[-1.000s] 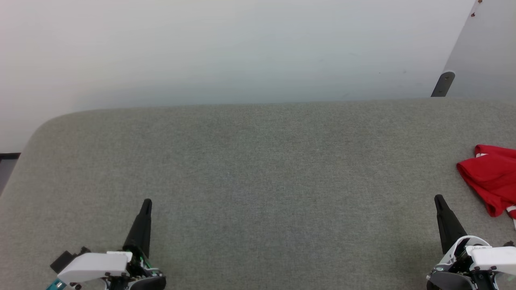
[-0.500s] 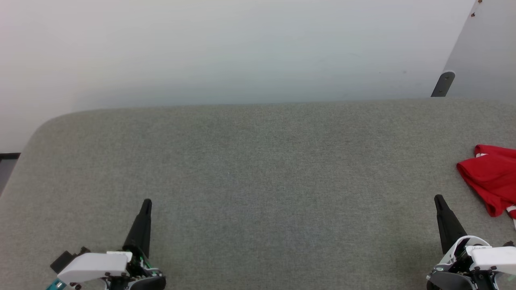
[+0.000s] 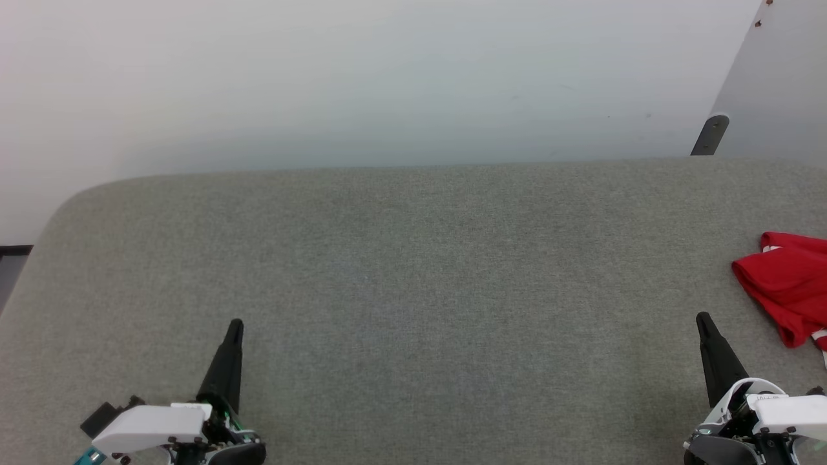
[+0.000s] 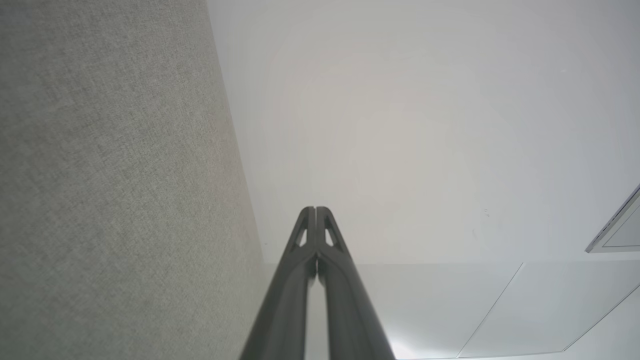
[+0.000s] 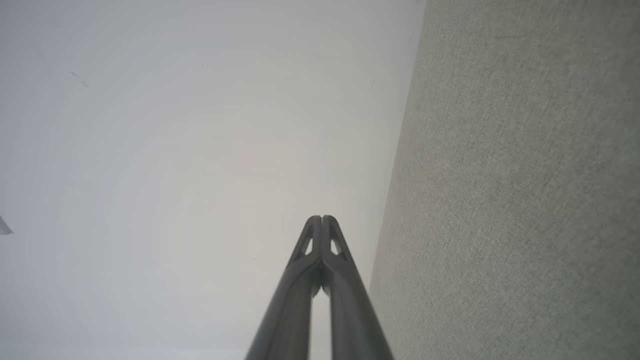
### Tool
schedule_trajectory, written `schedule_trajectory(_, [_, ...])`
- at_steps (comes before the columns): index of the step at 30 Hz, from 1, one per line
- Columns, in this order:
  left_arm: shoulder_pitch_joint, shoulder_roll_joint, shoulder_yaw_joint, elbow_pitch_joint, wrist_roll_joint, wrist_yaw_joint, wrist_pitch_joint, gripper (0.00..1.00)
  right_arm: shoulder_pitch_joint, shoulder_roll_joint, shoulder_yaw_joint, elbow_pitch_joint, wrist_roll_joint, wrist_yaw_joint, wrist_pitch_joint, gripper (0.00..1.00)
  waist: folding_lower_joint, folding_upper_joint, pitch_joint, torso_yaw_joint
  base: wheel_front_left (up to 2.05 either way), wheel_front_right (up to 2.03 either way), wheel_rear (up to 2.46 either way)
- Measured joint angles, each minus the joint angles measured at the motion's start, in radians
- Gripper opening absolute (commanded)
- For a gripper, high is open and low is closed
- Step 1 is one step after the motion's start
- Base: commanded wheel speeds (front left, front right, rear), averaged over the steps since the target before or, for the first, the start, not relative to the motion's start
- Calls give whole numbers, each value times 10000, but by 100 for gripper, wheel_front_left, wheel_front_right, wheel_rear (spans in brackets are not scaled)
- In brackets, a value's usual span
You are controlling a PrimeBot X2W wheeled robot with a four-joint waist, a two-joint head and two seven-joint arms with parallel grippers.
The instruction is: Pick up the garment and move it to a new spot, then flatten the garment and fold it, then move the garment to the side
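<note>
1. At the right edge of the head view, a bunched red cloth garment (image 3: 785, 287) with a bit of red-and-white striped trim at its lower end lies on the grey woven-fabric surface (image 3: 413, 271). The frame edge cuts it off, so its full shape cannot be told.
2. At the lower left of that view, the left hand (image 3: 234, 325), two long dark fingers on a white wrist housing, points up the frame. Its fingers are pressed together with nothing between them.
3. At the lower right, the right hand (image 3: 703, 318) is of the same build and is likewise closed and empty. The garment lies near it, up and to its right, apart from the fingertips.
4. In the left wrist view, the left hand's fingers (image 4: 287, 300) meet at their tips in the lower middle. The grey surface runs down the left side of the frame.
5. In the right wrist view, the right hand's fingers (image 5: 350, 310) also meet at the tips, and the surface runs down the right side.
6. Across the top of the head view, a plain pale wall (image 3: 387, 77) stands behind the surface's far edge, whose upper-left corner is rounded. At the upper right, a small dark rounded bracket (image 3: 709, 134) sits at the foot of a slanted pale grey panel (image 3: 782, 77).
</note>
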Motion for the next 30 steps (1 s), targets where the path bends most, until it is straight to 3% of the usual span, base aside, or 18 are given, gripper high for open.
schedule_trajectory(30, [-2, -17, 21, 0, 15, 0, 15, 0, 0, 4, -10, 0, -12, 0, 8, 0, 0, 0, 0, 0, 0, 0, 0])
